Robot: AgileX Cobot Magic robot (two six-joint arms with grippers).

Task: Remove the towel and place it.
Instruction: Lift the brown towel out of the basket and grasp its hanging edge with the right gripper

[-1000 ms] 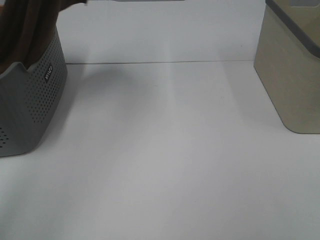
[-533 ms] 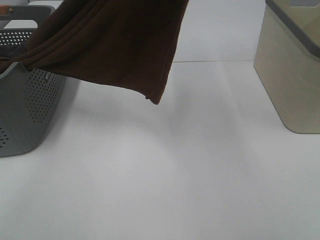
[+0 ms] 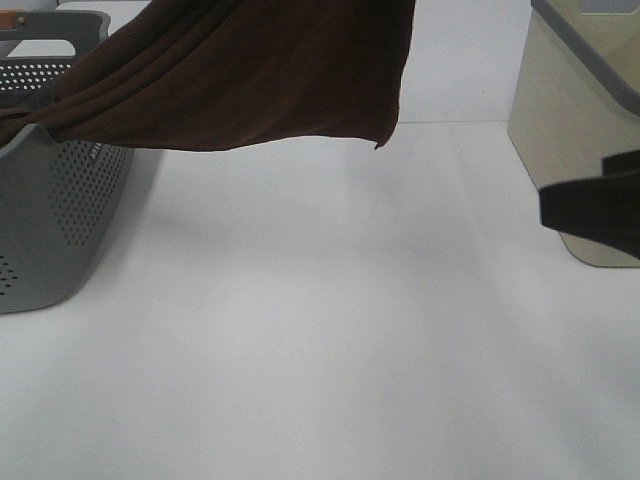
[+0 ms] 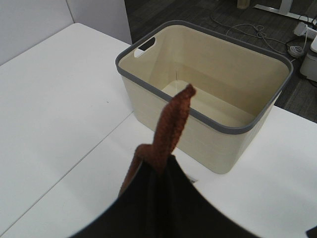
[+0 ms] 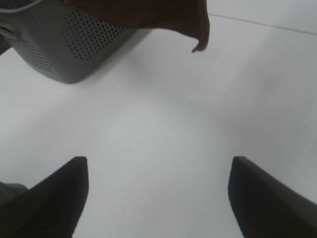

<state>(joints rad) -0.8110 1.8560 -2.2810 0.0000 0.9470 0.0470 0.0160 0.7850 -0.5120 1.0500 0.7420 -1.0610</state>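
The dark brown towel (image 3: 250, 70) hangs spread in the air. One end still trails over the rim of the grey perforated basket (image 3: 60, 220) and its free corner hangs near the table's middle. In the left wrist view a pinched fold of the towel (image 4: 171, 129) stands up and below it show the left gripper's fingers, which seem shut on it. My right gripper (image 5: 158, 198) is open and empty, well above the table; it shows at the right edge of the high view (image 3: 595, 210). The right wrist view shows the towel's corner (image 5: 163, 15) far ahead.
A beige bin with a grey rim (image 3: 580, 150) stands at the back right and looks empty inside in the left wrist view (image 4: 208, 99). The grey basket also shows in the right wrist view (image 5: 64, 44). The table is white (image 3: 320, 330).
The towel rose out of the grey basket and swung rightward across the high view, its free corner now higher and further right. The right gripper came into view at the right edge.
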